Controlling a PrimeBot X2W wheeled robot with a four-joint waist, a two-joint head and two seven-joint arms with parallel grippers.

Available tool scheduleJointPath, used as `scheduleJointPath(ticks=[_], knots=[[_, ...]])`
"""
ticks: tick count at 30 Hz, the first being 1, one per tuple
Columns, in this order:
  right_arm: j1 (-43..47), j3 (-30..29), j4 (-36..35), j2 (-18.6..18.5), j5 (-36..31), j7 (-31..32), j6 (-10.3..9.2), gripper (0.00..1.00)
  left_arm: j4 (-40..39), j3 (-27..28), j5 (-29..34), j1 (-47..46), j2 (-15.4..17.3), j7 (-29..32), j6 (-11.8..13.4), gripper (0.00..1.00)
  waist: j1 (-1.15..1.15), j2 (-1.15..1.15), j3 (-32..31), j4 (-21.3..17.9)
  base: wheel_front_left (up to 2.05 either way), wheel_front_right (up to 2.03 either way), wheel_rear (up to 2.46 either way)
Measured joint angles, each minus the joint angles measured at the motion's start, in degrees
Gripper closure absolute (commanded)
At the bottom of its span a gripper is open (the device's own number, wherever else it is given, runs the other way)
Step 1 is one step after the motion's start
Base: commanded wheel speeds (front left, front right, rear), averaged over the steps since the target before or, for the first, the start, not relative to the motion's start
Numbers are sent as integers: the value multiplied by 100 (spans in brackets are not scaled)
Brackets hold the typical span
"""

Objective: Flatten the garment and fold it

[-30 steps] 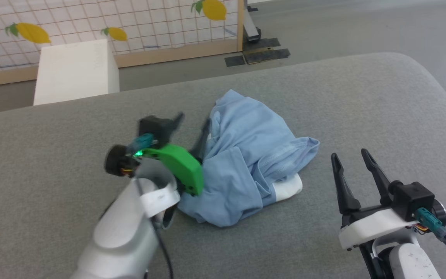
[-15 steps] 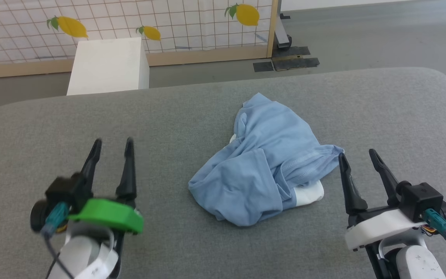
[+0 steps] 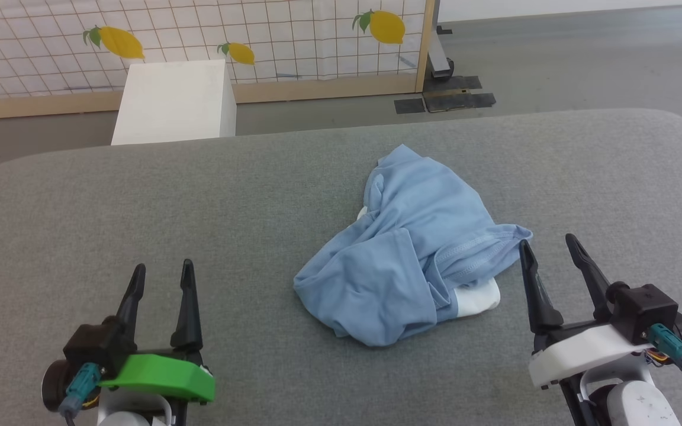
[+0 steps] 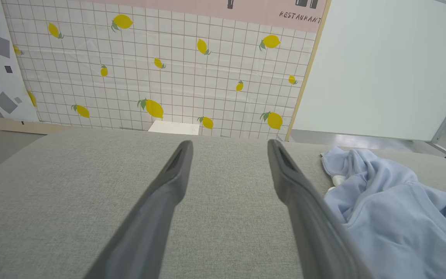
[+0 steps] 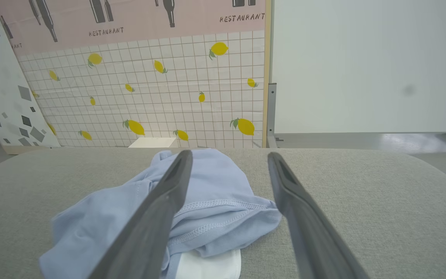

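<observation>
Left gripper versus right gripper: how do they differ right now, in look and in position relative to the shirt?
The left gripper sits on a green mount, the right gripper on a white mount. The left gripper stands well clear of the garment, with bare grey surface between; the right gripper's nearer fingertip is beside the garment's stitched hem, contact unclear. Both are open, empty, fingers pointing away from the robot.

The table is covered in grey fabric, its corners rounded. The garment lies crumpled on it, a white part showing at its near edge.
</observation>
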Motion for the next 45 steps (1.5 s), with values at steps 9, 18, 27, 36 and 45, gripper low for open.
scheduleJointPath(ticks=[9,18,27,36,45], knots=[[-1,41,0,0,0,1,0,0,415,-780,280,-738,-196,181,-536,0,0,0,24,-128,0,0,0],[-9,98,27,0,44,-12,0,0,1408,-2668,255,-1729,-457,1170,-773,0,0,0,152,-387,0,0,0],[-37,147,143,0,73,-103,0,0,2586,-3372,105,-2195,-402,2909,-627,0,0,0,307,-713,0,0,0],[-44,161,226,1,101,-155,-1,0,2510,-3178,-33,-2343,-372,3152,-388,100,0,0,332,-821,0,0,0],[-43,119,204,-1,89,-152,0,0,1207,-1635,-716,-2085,-213,1434,448,100,0,0,231,-530,0,0,0]])
